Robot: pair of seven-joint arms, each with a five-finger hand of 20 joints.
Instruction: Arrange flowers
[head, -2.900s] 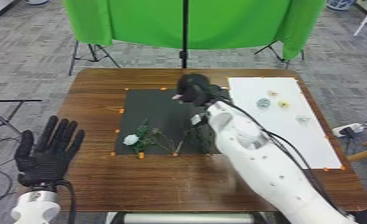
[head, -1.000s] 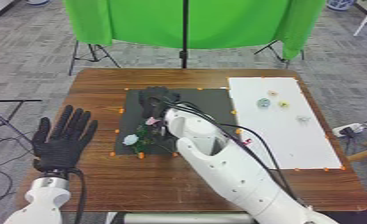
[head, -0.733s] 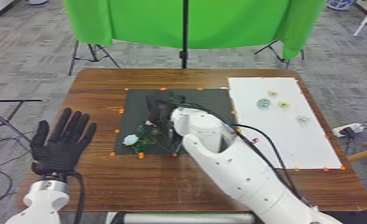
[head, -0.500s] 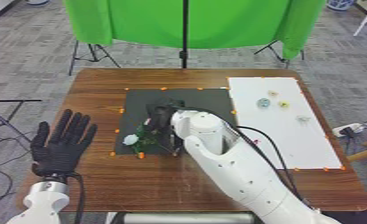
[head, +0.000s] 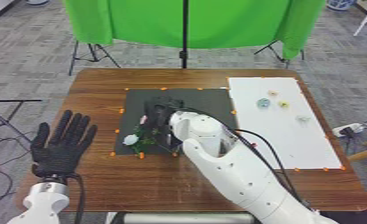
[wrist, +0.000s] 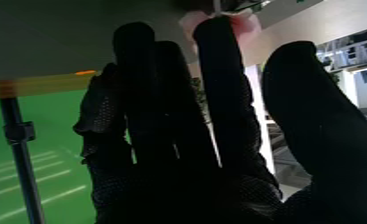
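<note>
Right hand (head: pixel 164 107), open, fingers straight, at pink flower (head: pixel 143 119) towards black mat's (head: pixel 206 101) left edge; likely hazard: low finger sweep dragging it into white flower (head: pixel 131 139).

Robot's right hand (head: pixel 164 106), black-gloved: fingers extended, thumb apart. Pink flower (wrist: pixel 247 26) partly hidden behind one fingertip, contact unclear. Beyond: orange marker (wrist: pixel 85 72) near edge of brown table (wrist: pixel 51 84); black pole (wrist: pixel 28 175) before green cloth (wrist: pixel 68 130).

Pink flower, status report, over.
Right hand open over black mat, pink flower at its fingertips. Left hand open, beside mat. White rose nearby on mat.
</note>
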